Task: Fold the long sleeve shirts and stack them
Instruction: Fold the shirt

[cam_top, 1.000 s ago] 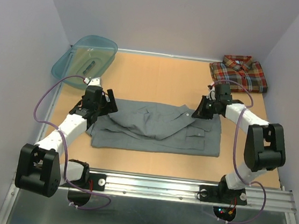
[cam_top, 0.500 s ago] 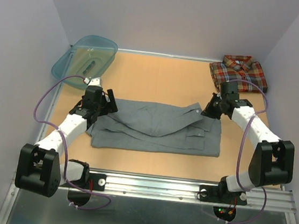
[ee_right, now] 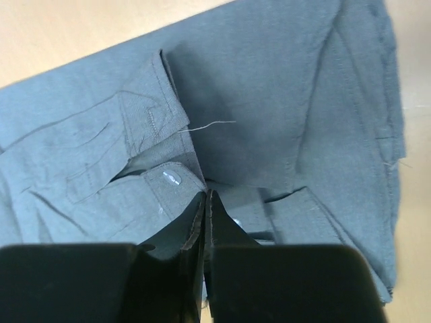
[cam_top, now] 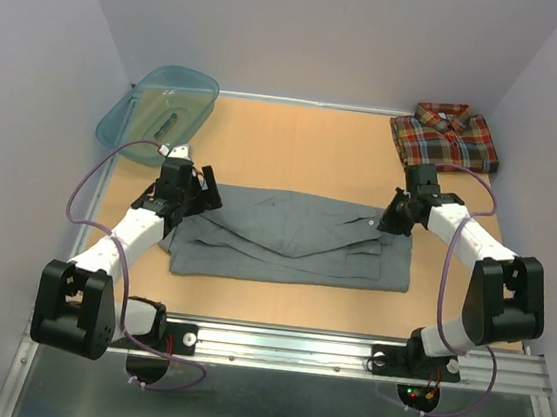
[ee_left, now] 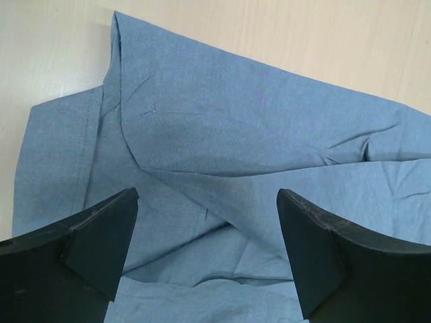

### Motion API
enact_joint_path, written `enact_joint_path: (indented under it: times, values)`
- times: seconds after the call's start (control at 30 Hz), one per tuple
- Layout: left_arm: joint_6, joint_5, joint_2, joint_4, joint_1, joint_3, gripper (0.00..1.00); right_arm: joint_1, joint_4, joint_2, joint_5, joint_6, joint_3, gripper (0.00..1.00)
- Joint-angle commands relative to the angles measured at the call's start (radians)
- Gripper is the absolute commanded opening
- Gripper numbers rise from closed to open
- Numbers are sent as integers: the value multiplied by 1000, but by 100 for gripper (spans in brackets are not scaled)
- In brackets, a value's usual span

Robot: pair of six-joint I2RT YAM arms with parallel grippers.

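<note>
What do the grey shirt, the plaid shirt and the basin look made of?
Grey shirt: thin woven cloth, matte; fine weave, stitched seams and soft creases show close up. Plaid shirt: probably woven cloth too, matte, folded softly; too small to see the weave. Basin: likely plastic, teal, translucent and slightly glossy; the table shows through its wall.
</note>
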Motion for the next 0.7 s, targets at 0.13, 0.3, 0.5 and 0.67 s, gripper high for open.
enact_joint_path:
  times: [0.13, 0.3, 0.5, 0.67]
  values:
    - [-20, -8, 15, -26, 3, 45, 96, 6, 8, -51, 162, -4, -49, 13]
    - [-33, 5, 20, -42, 1, 48, 96, 7, 10, -69, 145, -41, -30, 42]
    - [-68, 83, 11, -45, -20, 79, 94, 21, 80, -132, -71, -136, 18, 55]
    - [-111, 110, 52, -17, -82, 148, 85, 163, 275, -77, -425, -113, 55, 59]
